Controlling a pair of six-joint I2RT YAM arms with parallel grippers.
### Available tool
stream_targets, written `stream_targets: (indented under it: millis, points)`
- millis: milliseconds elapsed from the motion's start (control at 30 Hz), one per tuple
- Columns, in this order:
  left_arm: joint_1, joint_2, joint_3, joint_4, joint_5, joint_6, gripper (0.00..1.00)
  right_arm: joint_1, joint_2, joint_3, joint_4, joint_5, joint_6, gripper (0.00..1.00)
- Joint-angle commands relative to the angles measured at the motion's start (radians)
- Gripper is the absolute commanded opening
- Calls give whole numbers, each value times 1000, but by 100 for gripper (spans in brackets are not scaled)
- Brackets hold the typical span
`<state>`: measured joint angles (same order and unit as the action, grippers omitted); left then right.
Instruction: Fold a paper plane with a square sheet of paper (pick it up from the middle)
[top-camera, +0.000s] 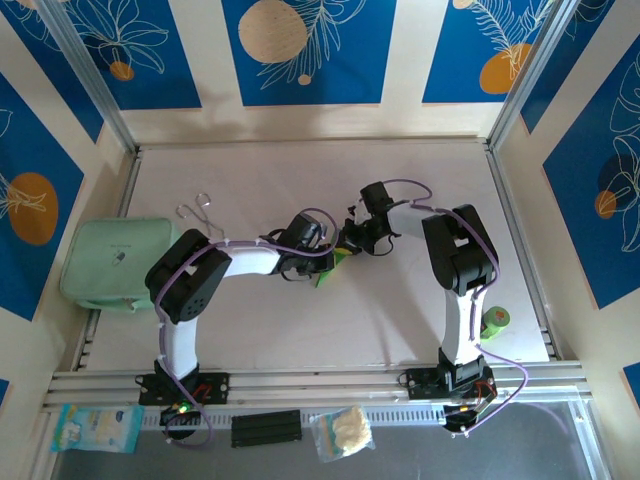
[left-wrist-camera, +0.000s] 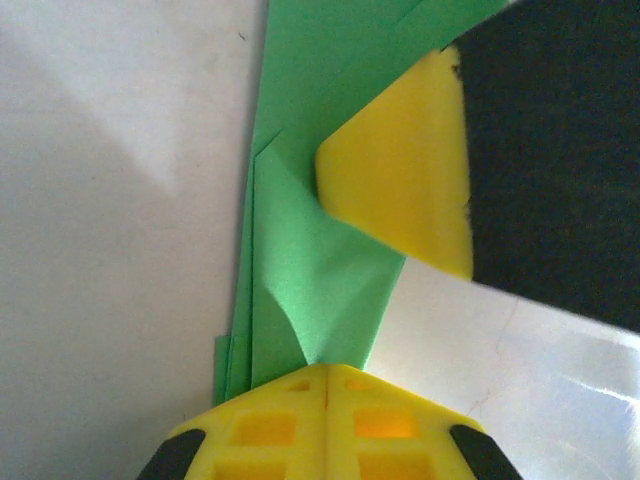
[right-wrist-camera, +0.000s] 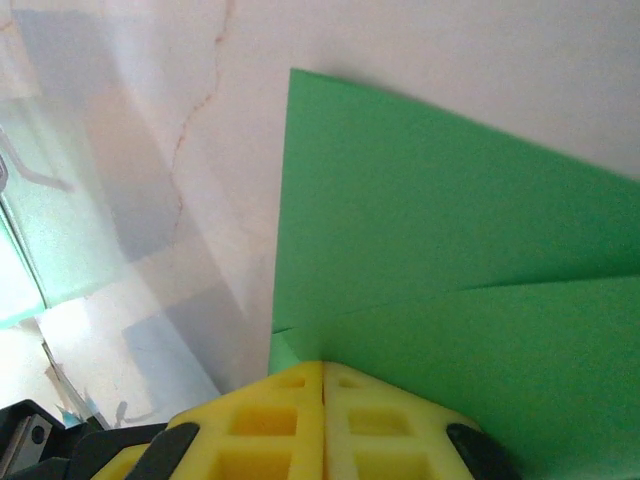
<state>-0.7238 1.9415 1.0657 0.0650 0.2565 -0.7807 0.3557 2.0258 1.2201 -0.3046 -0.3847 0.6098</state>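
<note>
The square sheet of paper (top-camera: 329, 271) is bright green and folded into long layers; it lies at the middle of the table where both arms meet. My left gripper (left-wrist-camera: 328, 372) is shut, and a layer of the paper (left-wrist-camera: 310, 270) rises in a tent into its yellow tips. My right gripper (right-wrist-camera: 322, 370) is shut too, with the paper (right-wrist-camera: 450, 260) and its crease running right into its tips. In the left wrist view a yellow finger of the right gripper (left-wrist-camera: 405, 190) rests against the paper. From above, the left gripper (top-camera: 322, 252) and right gripper (top-camera: 349, 240) nearly touch.
A pale mint-green pouch (top-camera: 110, 262) lies at the table's left edge, with a pair of scissors (top-camera: 195, 210) behind it. A small green roll (top-camera: 495, 322) sits near the right arm's base. Small packets (top-camera: 98, 428) (top-camera: 342, 432) lie along the front rail.
</note>
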Motion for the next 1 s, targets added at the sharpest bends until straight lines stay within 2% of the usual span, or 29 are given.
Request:
stream_targets:
  millis: [0,367,633,967]
  points:
    - [6,11,-17,-106,-25,-9,0,-17,-44,-16,14,-4,-17,7]
    - [6,16,14,-143,-15,-9,0,37,-31,-82,44,36,33,7]
    - [7,-2,-30,-145,-17,-27,0,-62,-24,-71,44,87,48,7]
    - [6,-16,-81,-125,-14,-52,0,-173,2,-69,108,27,90,7]
